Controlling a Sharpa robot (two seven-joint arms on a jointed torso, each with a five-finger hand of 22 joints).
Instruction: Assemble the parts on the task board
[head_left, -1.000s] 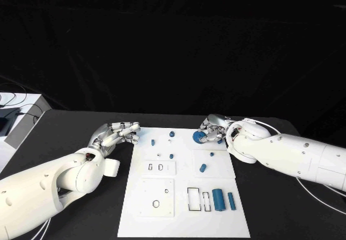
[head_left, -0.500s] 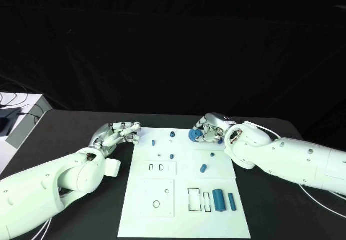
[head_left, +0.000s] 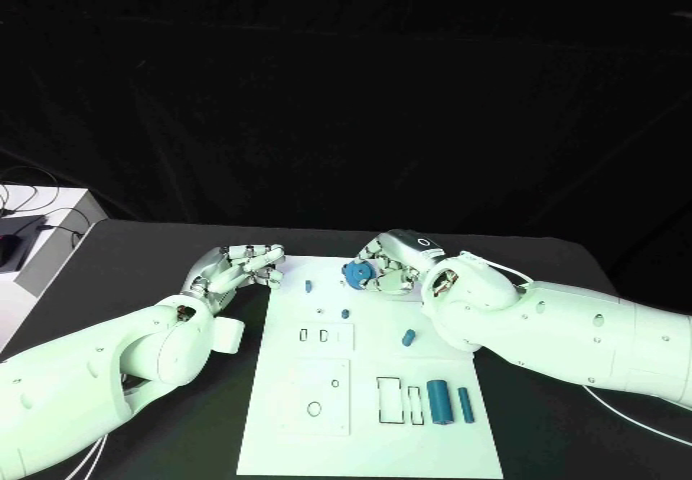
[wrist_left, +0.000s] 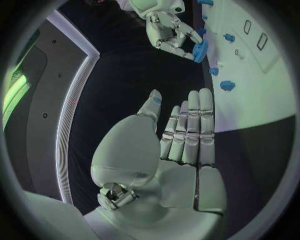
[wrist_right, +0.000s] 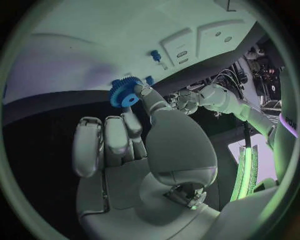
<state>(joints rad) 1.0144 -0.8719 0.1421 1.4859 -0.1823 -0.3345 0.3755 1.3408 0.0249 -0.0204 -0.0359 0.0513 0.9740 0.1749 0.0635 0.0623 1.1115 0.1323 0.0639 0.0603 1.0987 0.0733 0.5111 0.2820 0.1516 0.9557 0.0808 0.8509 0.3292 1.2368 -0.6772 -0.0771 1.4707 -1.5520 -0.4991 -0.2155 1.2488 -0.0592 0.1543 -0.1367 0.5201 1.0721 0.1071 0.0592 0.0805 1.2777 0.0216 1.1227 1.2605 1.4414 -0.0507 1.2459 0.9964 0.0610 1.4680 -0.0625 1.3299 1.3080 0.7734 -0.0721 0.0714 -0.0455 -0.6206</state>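
The white task board (head_left: 368, 440) lies in the middle of the black table. My right hand (head_left: 389, 268) hovers over the board's far edge and pinches a blue gear (head_left: 356, 271) between thumb and fingers. The right wrist view shows the gear (wrist_right: 125, 92) at the tips of that hand (wrist_right: 128, 150), just above the board (wrist_right: 125, 35). My left hand (head_left: 238, 268) hovers beside the board's far left corner and holds nothing. Its fingers (wrist_left: 190, 130) lie straight and close together. Small blue pegs (head_left: 307, 285) stand near the far edge, and another blue piece (head_left: 408, 336) lies mid-board.
Two blue cylinders (head_left: 437, 401) lie side by side near a rectangular slot (head_left: 388, 397) on the board's near right part. A white box (head_left: 51, 240) with cables stands off the table's left side.
My right hand has carried the blue gear leftward along the board's far edge, toward the pegs. The left hand has stayed where it was.
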